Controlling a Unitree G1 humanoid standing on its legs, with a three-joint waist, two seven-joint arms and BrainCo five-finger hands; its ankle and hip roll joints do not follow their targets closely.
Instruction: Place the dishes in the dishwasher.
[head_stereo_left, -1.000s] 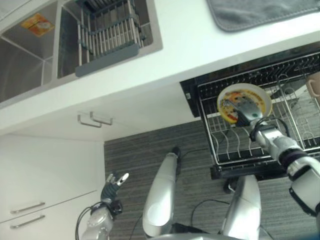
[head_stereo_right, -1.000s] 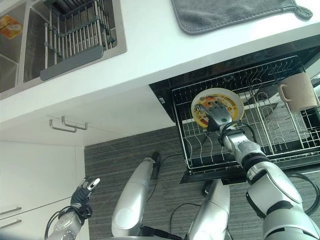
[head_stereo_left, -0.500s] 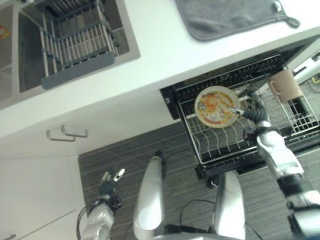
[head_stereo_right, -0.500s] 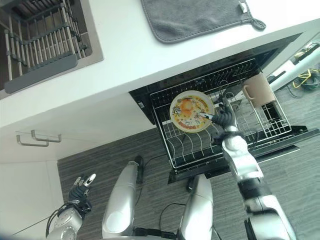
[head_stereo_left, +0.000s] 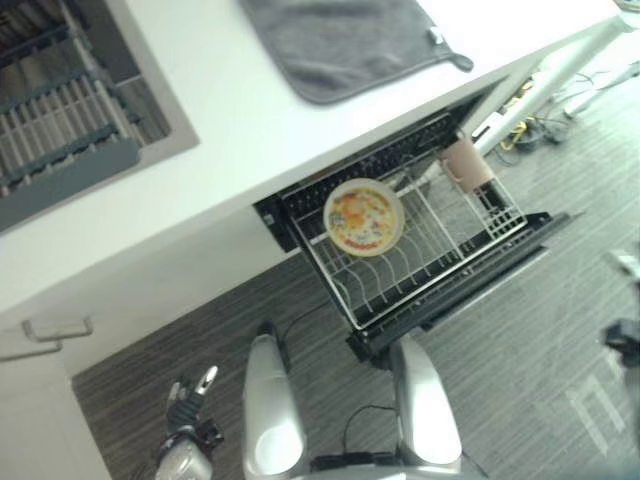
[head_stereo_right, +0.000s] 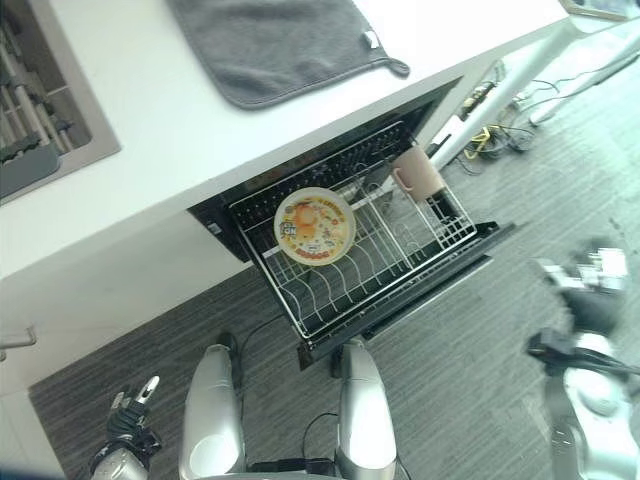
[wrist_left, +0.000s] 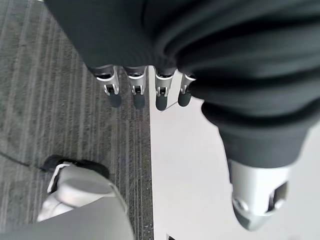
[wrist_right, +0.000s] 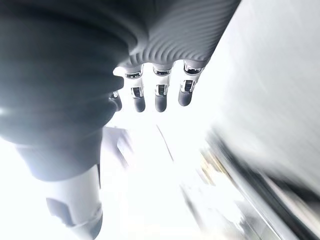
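A round plate (head_stereo_left: 364, 217) with an orange and yellow picture lies face up on the tines of the pulled-out dishwasher rack (head_stereo_left: 432, 252), near its back left. A beige mug (head_stereo_left: 466, 165) sits at the rack's back right. My right hand (head_stereo_right: 592, 277) hangs over the floor far to the right of the rack, well apart from the plate; its fingers (wrist_right: 157, 96) are straight and hold nothing. My left hand (head_stereo_left: 190, 392) hangs low at the lower left by the cabinet, its fingers (wrist_left: 135, 92) straight and empty.
The dishwasher door (head_stereo_left: 470, 288) lies open in front of the rack. A grey towel (head_stereo_left: 340, 40) lies on the white counter (head_stereo_left: 220, 140) above it. A sink with a drying rack (head_stereo_left: 60, 130) is at the far left. Cables (head_stereo_right: 490, 110) lie on the floor beyond the dishwasher.
The camera has swung, shifting the whole scene. My right hand has let go of the plate and drawn back to the right; the plate stays lying in the rack. The left hand has moved a little.
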